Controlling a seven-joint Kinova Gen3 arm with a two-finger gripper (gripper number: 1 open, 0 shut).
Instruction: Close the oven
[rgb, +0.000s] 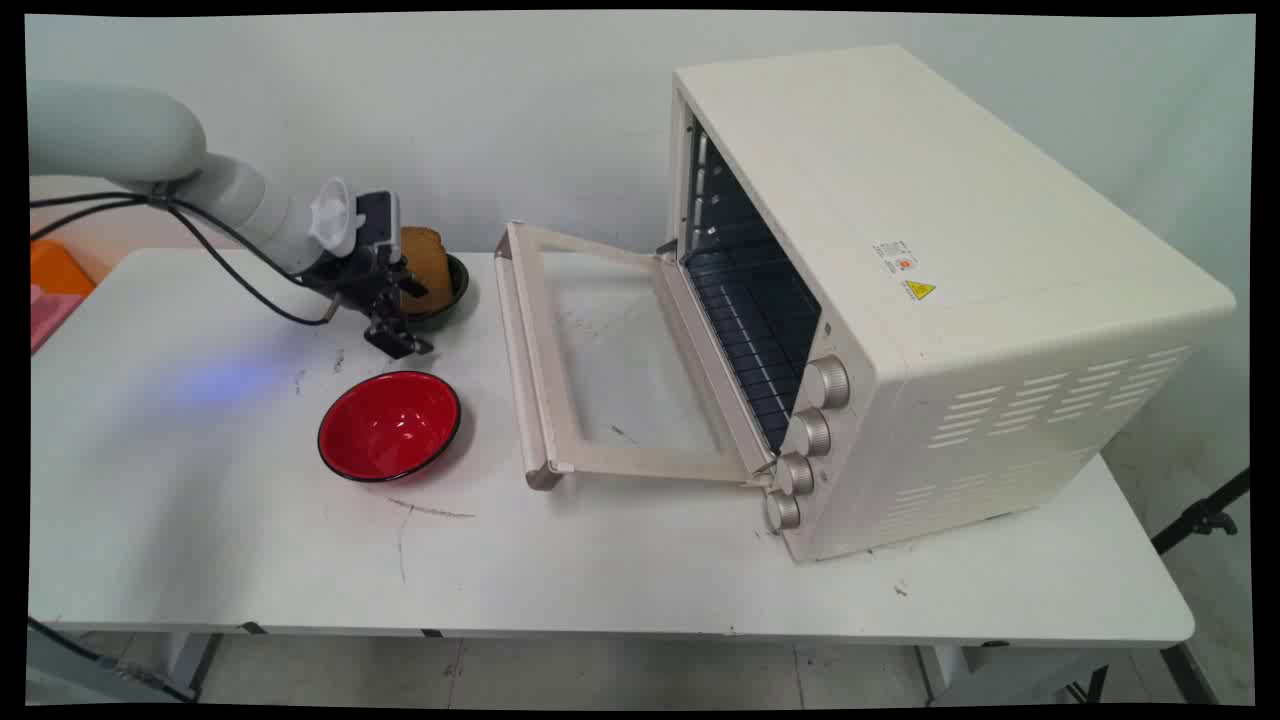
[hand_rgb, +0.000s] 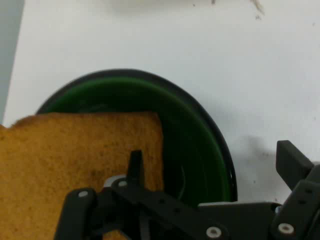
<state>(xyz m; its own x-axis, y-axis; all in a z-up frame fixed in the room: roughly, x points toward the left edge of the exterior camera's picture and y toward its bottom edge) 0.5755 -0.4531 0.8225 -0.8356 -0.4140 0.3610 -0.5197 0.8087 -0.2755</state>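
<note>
The hand view showed what the main view hid: the pincer (hand_rgb: 210, 165) stood spread wide, one finger (hand_rgb: 135, 162) over the toast (hand_rgb: 75, 155) and the other (hand_rgb: 292, 162) outside the green bowl (hand_rgb: 200, 145), gripping nothing, though whether the first finger touched the toast was hard to tell. The main view alone showed the pincer (rgb: 395, 315) low at the bowl (rgb: 450, 290) near the counter's (rgb: 600, 570) far edge, with a red bowl (rgb: 390, 425) nearer and a white oven (rgb: 950, 300), its door (rgb: 610, 370) dropped open, to the right. The toast (rgb: 425, 265) was golden-brown, leaning in the dark-rimmed bowl.
</note>
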